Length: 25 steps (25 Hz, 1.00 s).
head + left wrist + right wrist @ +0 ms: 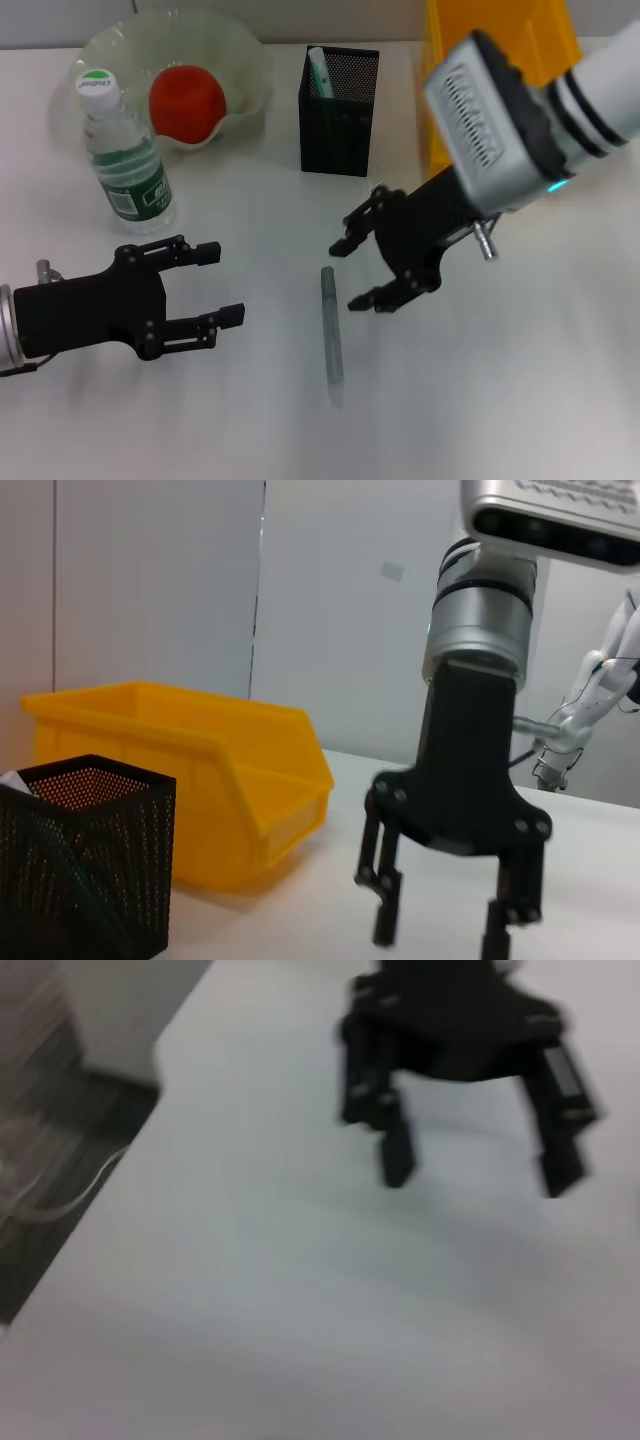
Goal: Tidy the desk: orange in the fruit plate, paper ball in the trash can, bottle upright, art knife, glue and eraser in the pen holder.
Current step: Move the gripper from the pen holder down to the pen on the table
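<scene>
Here | right end effector (352, 273) released, blurred | left end effector (221, 282) released | trash can (500, 40) half-hidden

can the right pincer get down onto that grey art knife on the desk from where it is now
Probably yes. The right pincer hangs open just beside the art knife, which lies flat on bare desk with nothing against it.

My left gripper (218, 283) lies low near the left edge of the surface, its black body level and its jaws spread wide, pointing toward the middle. My right arm (600, 80) reaches in from the far right corner, its silver wrist (490, 120) angled down. My right gripper (356, 268) hangs just above the middle of the surface, jaws parted and empty, tips aimed down and toward my left.
</scene>
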Each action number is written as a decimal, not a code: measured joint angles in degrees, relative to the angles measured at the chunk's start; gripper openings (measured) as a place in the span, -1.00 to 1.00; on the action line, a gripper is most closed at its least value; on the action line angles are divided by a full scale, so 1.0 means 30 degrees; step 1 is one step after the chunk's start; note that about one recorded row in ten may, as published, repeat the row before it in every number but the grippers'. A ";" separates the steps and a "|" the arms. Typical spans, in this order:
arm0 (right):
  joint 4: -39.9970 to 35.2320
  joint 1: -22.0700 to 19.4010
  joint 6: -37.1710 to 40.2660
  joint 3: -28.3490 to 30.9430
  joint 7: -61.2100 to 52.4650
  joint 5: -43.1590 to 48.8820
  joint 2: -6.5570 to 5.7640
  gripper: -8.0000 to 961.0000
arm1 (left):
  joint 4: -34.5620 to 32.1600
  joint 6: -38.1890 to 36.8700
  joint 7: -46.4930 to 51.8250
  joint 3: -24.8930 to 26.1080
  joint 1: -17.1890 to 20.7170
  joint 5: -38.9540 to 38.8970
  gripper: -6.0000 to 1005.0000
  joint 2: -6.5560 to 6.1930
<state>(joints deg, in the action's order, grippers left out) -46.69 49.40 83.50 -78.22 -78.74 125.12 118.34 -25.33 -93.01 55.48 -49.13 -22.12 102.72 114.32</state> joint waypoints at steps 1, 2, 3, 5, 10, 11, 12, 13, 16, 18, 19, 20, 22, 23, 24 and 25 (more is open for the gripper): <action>-0.0050 0.0175 0.0004 -0.0359 0.0073 0.0095 0.0031 0.30 | 0.0000 -0.0001 0.0015 0.0049 -0.0031 0.0003 0.56 0.0010; -0.0116 0.0652 -0.0062 -0.1291 0.0353 0.0356 0.0128 0.30 | 0.0000 0.0012 0.0037 0.0115 -0.0055 0.0008 0.56 0.0040; -0.0158 0.0989 -0.0196 -0.1961 0.0720 0.0650 0.0222 0.30 | 0.0001 0.0166 0.0039 0.0144 -0.0072 0.0011 0.56 0.0119; -0.0183 0.1143 -0.0262 -0.2317 0.0874 0.0779 0.0256 0.29 | 0.0001 0.0257 0.0042 0.0147 -0.0063 0.0010 0.56 0.0160; -0.0200 0.1790 -0.0296 -0.3738 0.1221 0.0904 0.0333 0.27 | 0.0015 0.0340 0.0049 0.0147 0.0032 0.0011 0.56 0.0216; -0.0206 0.1931 -0.0297 -0.4080 0.1344 0.0913 0.0357 0.27 | 0.0027 0.0343 0.0055 0.0145 0.0053 0.0011 0.56 0.0220; -0.0232 0.2229 -0.0297 -0.4743 0.1494 0.0930 0.0401 0.26 | 0.0041 0.0342 0.0061 0.0145 0.0065 0.0007 0.56 0.0220; -0.0232 0.2229 -0.0297 -0.4743 0.1494 0.0930 0.0401 0.26 | 0.0061 0.0334 0.0071 0.0145 0.0086 -0.0007 0.56 0.0220; -0.0254 0.2658 -0.0386 -0.5854 0.1598 0.0939 0.0465 0.24 | 0.0131 0.0324 0.0098 0.0143 0.0135 -0.0054 0.56 0.0221; -0.0254 0.2802 -0.0648 -0.6591 0.1743 0.0923 0.0504 0.23 | 0.0142 0.0330 0.0109 0.0145 0.0190 -0.0093 0.56 0.0253; -0.0253 0.2901 -0.1092 -0.7421 0.1833 0.0827 0.0519 0.22 | 0.0104 0.0342 0.0110 0.0174 0.0256 -0.0113 0.56 0.0347; -0.0251 0.2947 -0.1367 -0.7863 0.1842 0.0750 0.0518 0.22 | 0.0068 0.0346 0.0110 0.0228 0.0280 -0.0118 0.56 0.0383; -0.0255 0.3025 -0.1833 -0.8642 0.1846 0.0589 0.0519 0.20 | 0.0062 0.0342 0.0110 0.0323 0.0285 -0.0125 0.56 0.0409; -0.0255 0.3025 -0.1833 -0.8642 0.1846 0.0589 0.0519 0.19 | 0.0062 0.0342 0.0110 0.0323 0.0285 -0.0125 0.56 0.0409; -0.0277 0.3090 -0.2332 -0.9542 0.1846 0.0362 0.0519 0.18 | 0.0069 0.0335 0.0110 0.0362 0.0289 -0.0128 0.56 0.0416; -0.0277 0.3090 -0.2332 -0.9542 0.1846 0.0362 0.0519 0.17 | 0.0086 0.0322 0.0110 0.0387 0.0306 -0.0131 0.56 0.0419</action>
<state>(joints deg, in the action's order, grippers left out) -47.52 58.67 76.51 -106.84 -73.21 126.21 119.90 -25.08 -92.05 55.81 -47.96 -21.20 102.33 115.57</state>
